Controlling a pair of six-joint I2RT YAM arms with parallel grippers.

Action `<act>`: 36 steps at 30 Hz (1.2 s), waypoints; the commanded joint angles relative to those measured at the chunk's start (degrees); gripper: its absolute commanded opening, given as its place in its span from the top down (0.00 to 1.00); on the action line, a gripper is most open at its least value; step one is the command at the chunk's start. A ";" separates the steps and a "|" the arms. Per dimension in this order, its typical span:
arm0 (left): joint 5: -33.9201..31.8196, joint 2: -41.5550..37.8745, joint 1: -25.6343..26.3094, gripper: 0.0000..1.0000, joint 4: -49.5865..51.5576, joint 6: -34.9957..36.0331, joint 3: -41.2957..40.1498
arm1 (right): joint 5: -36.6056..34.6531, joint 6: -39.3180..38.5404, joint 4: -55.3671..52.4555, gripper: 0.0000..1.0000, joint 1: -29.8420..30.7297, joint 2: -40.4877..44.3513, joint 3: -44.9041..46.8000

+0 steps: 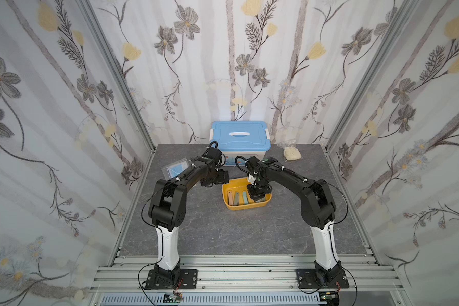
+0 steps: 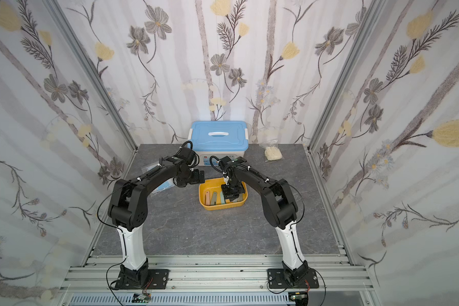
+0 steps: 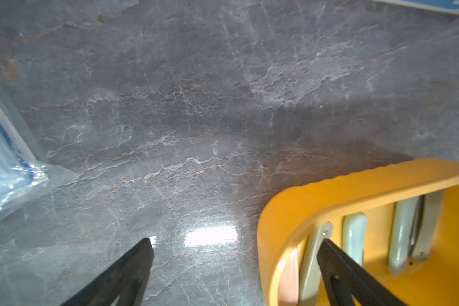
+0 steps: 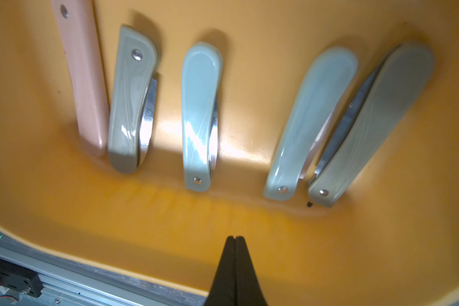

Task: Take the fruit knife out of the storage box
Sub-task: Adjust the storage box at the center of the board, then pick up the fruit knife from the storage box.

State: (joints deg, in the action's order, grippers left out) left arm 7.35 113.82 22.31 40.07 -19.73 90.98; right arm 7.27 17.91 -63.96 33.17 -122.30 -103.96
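At the far left of the grey marbled table (image 1: 223, 233) a clear pouch (image 1: 176, 169) w/ sth blue inside is laid flat, partly covered by the left arm in both top views. Next, the left gripper (image 3: 236, 241) is held w/ its jaws spread wide & nothing btwn them. It is seen just beside the back-left corner of the storage box (image 1: 245, 207). In the left wrist view one finger is drawn over bare table and the other across the box's rim; contact w/ the rim cannot be told. The storage box, yellow-orange & lidless, is set near the table's middle, in front of the lidded box (image 1: 240, 137), white w/ a blue top, which is shut & placed against the back wall. On the storage box's floor are laid, folded & approx. parallel, from its left end: a pink knife (image 4: 82, 79) w/ a grey-green knife (image 4: 129, 106) just beside it; then, apart, a pale teal knife (image 4: 199, 116); then a second teal knife (image 4: 310, 127) just beside a grey knife (image 4: 371, 124). All five are contained in the storage box. The right gripper (image 4: 235, 237) is clenched tip to tip on nothing. It is hung over the storage box's right half in both top views, & is shown clear of every knife in the right wrist view. At the far right rear a clear bag (image 1: 292, 153) of pale stuff is laid.
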 commanded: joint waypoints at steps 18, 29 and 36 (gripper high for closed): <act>3.77 -10.89 2.99 0.42 4.73 -5.76 -7.23 | 0.89 4.99 -0.64 0.29 0.98 -0.30 -6.91; 7.43 -9.53 2.79 0.81 -1.87 -5.16 -15.07 | -0.41 8.79 -0.16 0.29 3.30 -3.86 -8.08; 7.77 -8.72 2.59 0.81 -3.63 -4.61 -16.49 | -0.41 9.44 0.26 0.33 3.28 -6.06 -8.71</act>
State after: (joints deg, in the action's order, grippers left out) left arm 15.20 105.60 25.04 37.71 -24.58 74.65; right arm 7.49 25.96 -63.42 36.34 -127.70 -112.14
